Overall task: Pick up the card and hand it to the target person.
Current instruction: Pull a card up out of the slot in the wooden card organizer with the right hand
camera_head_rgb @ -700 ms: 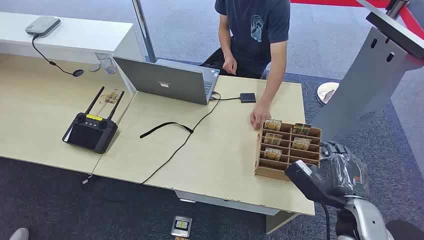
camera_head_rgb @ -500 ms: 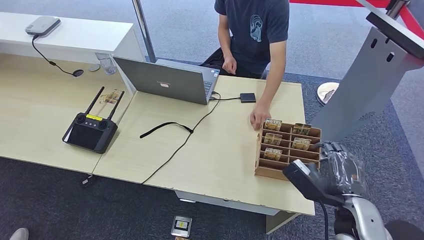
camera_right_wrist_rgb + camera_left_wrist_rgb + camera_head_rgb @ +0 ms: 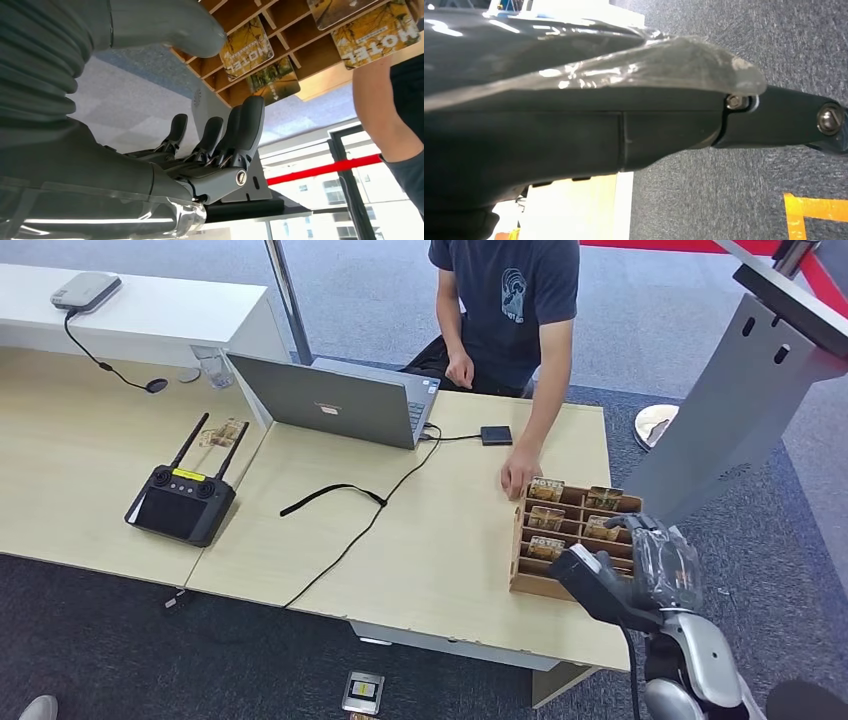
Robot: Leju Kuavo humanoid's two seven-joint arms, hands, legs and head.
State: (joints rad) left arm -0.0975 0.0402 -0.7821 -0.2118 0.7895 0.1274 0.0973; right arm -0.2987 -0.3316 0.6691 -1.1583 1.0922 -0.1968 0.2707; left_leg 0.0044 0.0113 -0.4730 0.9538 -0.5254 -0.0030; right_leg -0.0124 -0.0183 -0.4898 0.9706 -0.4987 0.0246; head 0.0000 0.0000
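A wooden rack (image 3: pixel 545 585) stands near the desk's right front corner, with several HOTEL cards in its slots, such as the card (image 3: pixel 546 489) at its far left. A seated person (image 3: pixel 510 300) across the desk rests a hand (image 3: pixel 517 478) against the rack's far left corner. My right hand (image 3: pixel 655 555) hovers over the rack's right side, holding nothing. In the right wrist view, its thumb (image 3: pixel 165 25) and dark fingers (image 3: pixel 225 135) are spread apart, with the cards (image 3: pixel 245 47) in the rack (image 3: pixel 300 55) just beyond them. My left hand (image 3: pixel 634 125) is a dark blur over carpet, its pose unclear.
An open laptop (image 3: pixel 330 400), a black controller with antennas (image 3: pixel 180 502), a black cable (image 3: pixel 370 510) and a small black box (image 3: pixel 495 435) lie on the desk. A grey slanted stand (image 3: pixel 740 390) rises right of the desk, close to my right arm.
My right hand has moved up and to the left, from beside the rack's right edge to over its right side. The person has stayed still.
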